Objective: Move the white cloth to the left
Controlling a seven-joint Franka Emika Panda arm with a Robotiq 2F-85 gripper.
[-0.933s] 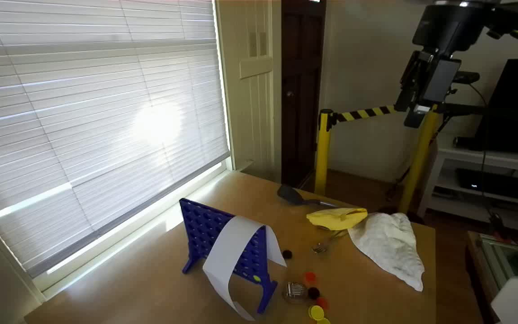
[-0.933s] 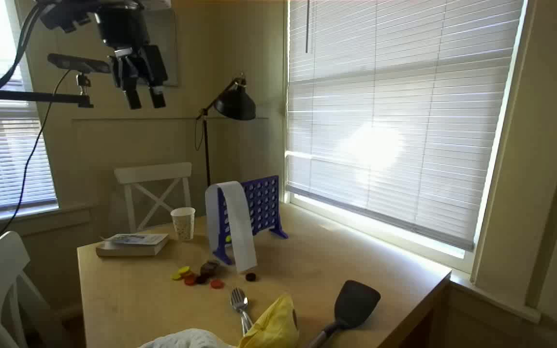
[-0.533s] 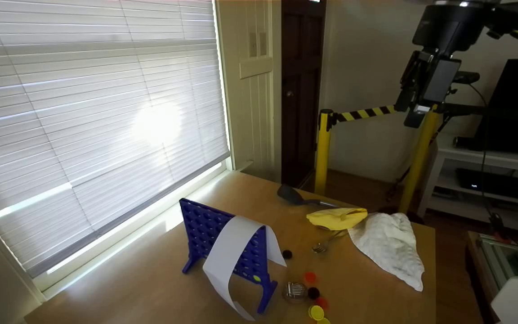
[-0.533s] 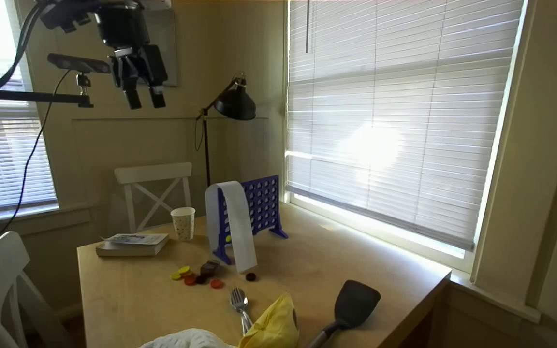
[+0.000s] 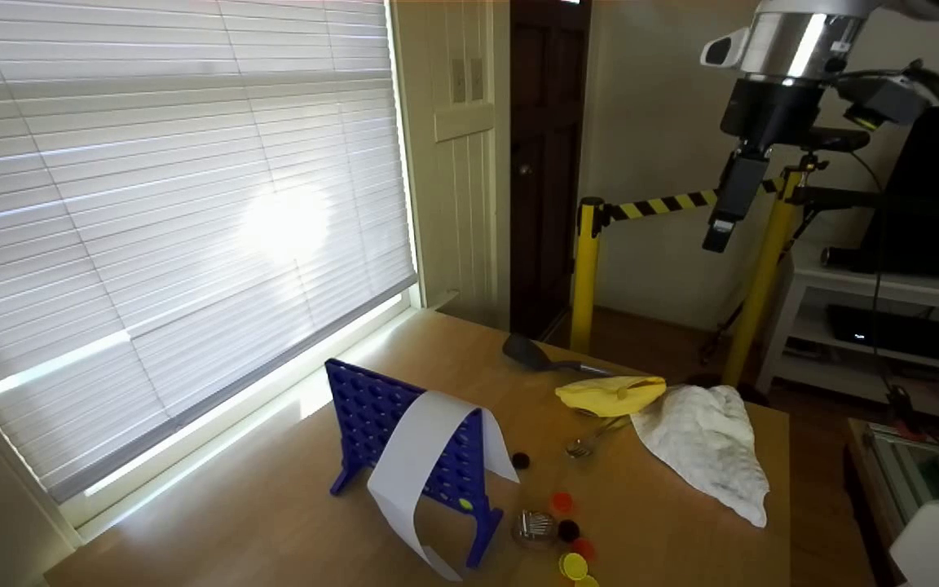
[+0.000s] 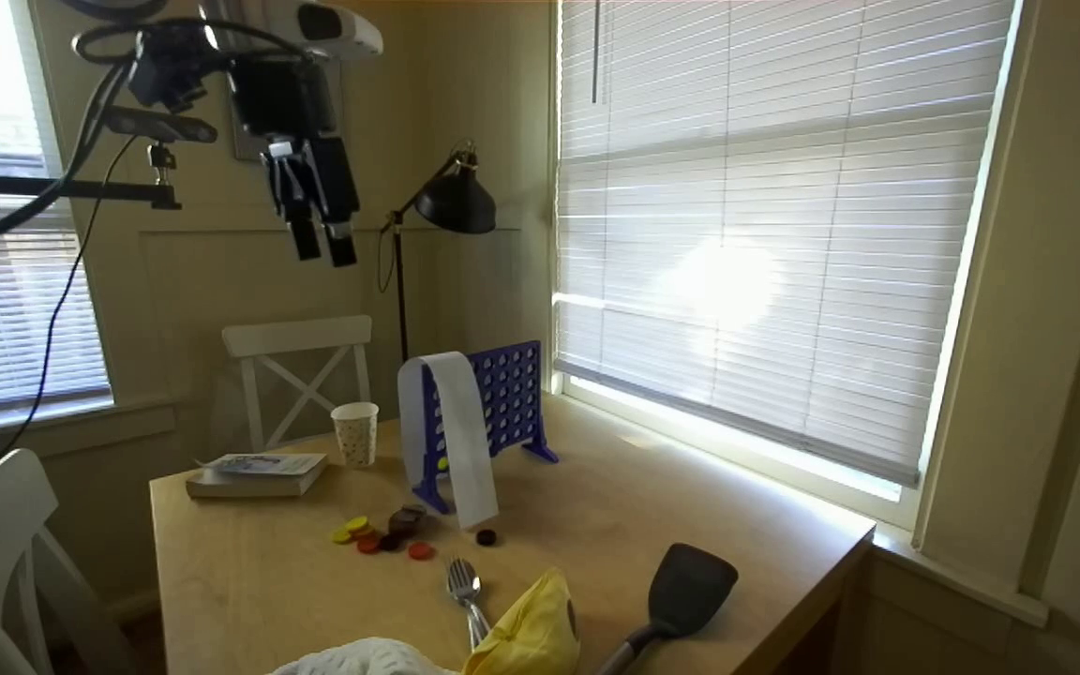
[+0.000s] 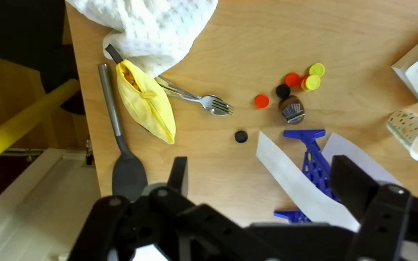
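On your wooden table [image 7: 267,47], the wrist view shows you a yellow banana-shaped pouch [image 7: 149,103] lying between a dark spatula [image 7: 129,175] and a fork [image 6: 463,582] overlapping a spoon [image 7: 216,111]. Farther to the right in that view you see red, yellow and black discs [image 7: 283,91], some touching one another, and a small brown object [image 7: 291,110] with silvery strips just beside them. In both exterior views a white paper strip [image 6: 467,450] drapes over an upright blue rack [image 6: 512,396]. In an exterior view you find a speckled cup [image 6: 355,435] upright near a book [image 6: 254,483], a white chair [image 6: 296,336], a black lamp [image 6: 457,203] and lowered blinds [image 6: 784,178].
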